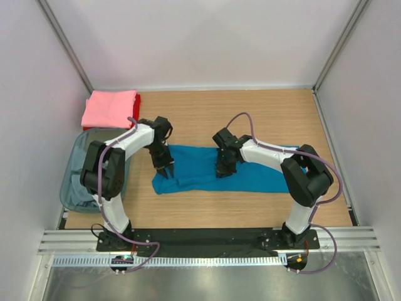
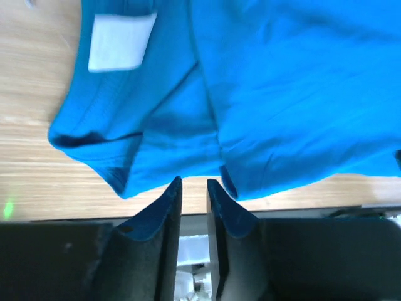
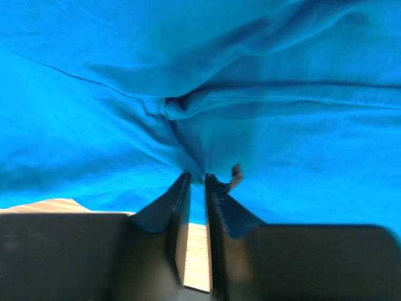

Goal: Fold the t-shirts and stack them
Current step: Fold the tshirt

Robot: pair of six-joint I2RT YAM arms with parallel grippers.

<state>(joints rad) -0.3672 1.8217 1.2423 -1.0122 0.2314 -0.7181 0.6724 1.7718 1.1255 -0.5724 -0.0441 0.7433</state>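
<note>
Shirt of soft teal-blue cloth lies rumpled in long band on pale wooden table. We see left gripper narrowly parted, empty, just off stitched hem. Right gripper tips barely apart at puckered fold; we cannot tell if cloth is pinched. Folded pink shirt rests on red one, far-left corner.

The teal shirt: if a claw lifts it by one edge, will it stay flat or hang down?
The teal shirt would probably hang limp, since it already creases and bunches where it lies. Its layers look thin at the hem, so it is likely light for its size. Pushed over the table, it would probably wrinkle rather than slide whole.
</note>
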